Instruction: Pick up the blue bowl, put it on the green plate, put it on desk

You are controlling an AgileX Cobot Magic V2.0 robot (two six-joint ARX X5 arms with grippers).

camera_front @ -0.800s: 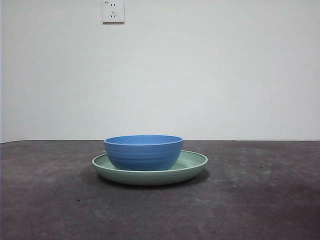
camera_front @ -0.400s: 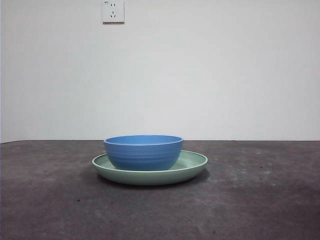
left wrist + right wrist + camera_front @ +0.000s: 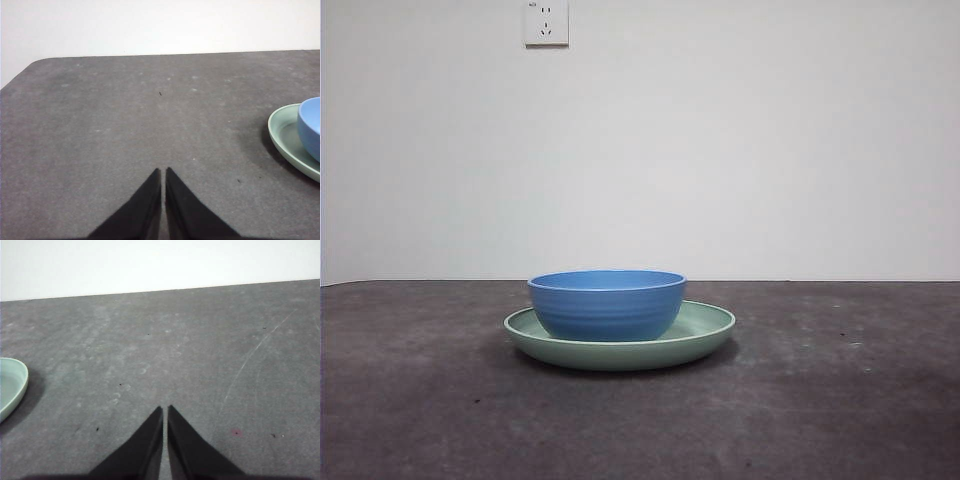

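The blue bowl [image 3: 607,303] sits upright inside the green plate [image 3: 705,335], a little left of the plate's middle, on the desk [image 3: 840,400]. In the left wrist view part of the bowl [image 3: 311,127] and plate [image 3: 287,137] shows at the picture's side, well apart from my left gripper [image 3: 163,172]. The left gripper is shut and empty above bare desk. My right gripper [image 3: 164,410] is shut and empty too. Only a sliver of the plate [image 3: 11,385] shows in the right wrist view. Neither arm appears in the front view.
A white wall stands behind the desk, with a power socket [image 3: 546,22] high on it. The desk's far edge [image 3: 150,54] and a rounded corner [image 3: 30,67] show in the left wrist view. A faint pale scratch [image 3: 250,362] crosses the desk.
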